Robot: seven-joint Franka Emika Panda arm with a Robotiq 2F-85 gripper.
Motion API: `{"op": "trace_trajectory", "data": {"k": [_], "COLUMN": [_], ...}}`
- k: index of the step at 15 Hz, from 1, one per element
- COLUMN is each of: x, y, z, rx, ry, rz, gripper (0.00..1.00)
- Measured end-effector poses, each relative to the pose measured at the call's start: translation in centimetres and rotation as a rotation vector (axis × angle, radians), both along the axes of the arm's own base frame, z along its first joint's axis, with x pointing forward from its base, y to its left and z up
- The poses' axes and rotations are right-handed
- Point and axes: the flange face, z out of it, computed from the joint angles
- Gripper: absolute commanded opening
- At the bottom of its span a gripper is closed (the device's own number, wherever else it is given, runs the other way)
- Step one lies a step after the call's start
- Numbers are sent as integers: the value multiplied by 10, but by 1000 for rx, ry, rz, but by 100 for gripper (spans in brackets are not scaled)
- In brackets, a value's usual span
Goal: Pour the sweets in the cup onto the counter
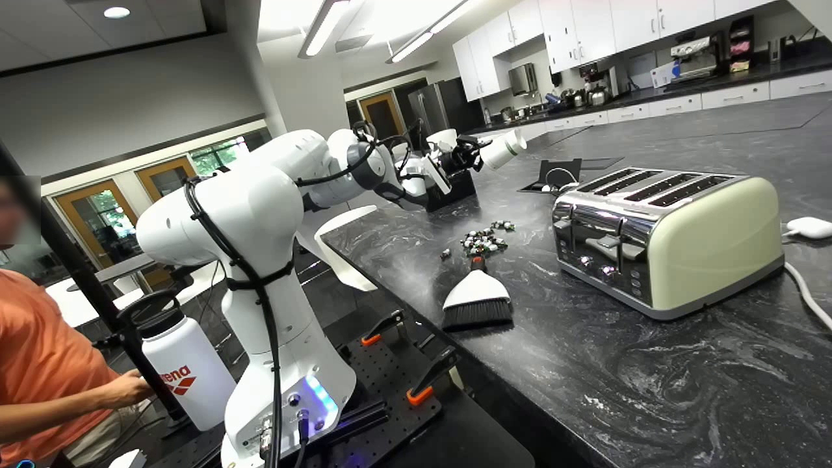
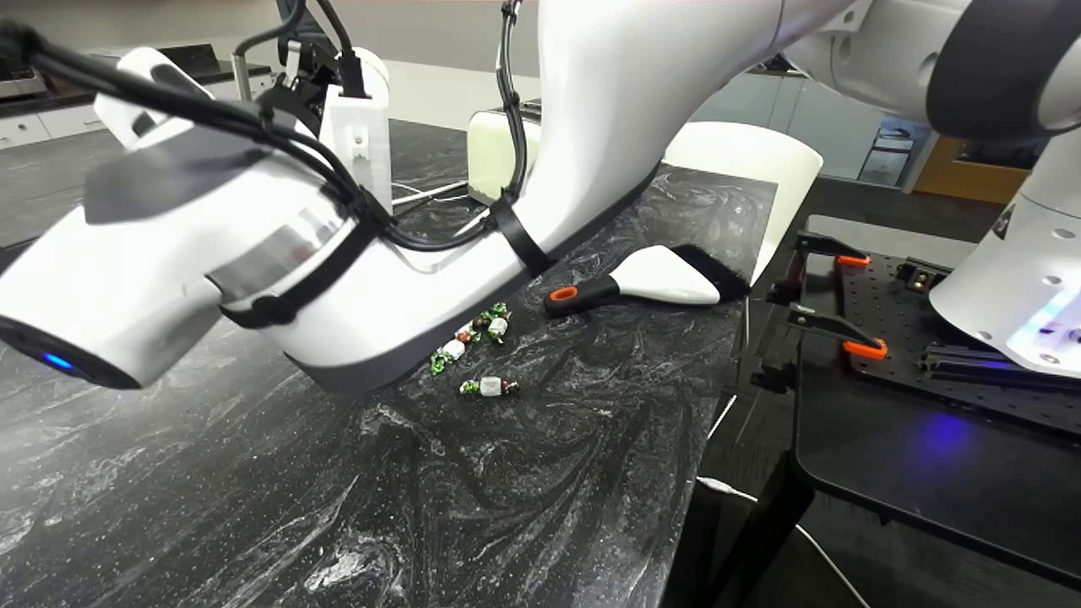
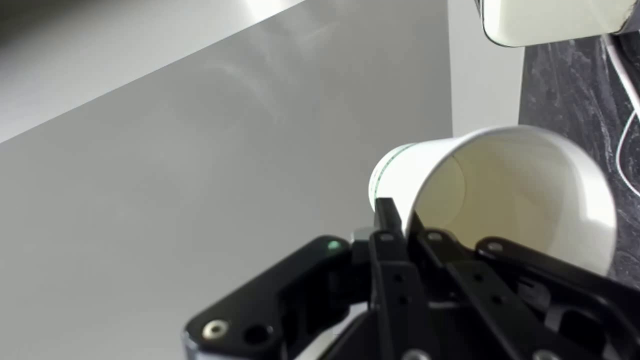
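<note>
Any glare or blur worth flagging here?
In an exterior view, ceiling lights glare white and a person's face is blurred; in an exterior view, a blue glow reflects off the black table; in the wrist view, glare inside the cup.

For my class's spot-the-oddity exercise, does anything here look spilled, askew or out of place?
The sweets lie strewn on the counter near the brush: spill-like, though the task asks for pouring. The cup, pinched at its rim by the claw, is tipped, fitting that too.

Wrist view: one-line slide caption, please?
Black gripper pinching the wall of a tapered white paper-like cup, nothing visible inside, dark grey marbled stone-look counter at right.
</note>
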Motion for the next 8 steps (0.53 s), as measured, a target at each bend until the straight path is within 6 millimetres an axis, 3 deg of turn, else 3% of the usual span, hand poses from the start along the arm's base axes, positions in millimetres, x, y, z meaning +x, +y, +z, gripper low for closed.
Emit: {"op": "trace_trajectory", "data": {"k": [4, 8], "x": [11, 20], "y": [8, 0], "z": [76, 153], "rx": [190, 407], "ry": [-10, -3], "rz": [12, 11], "gripper": [1, 1]}}
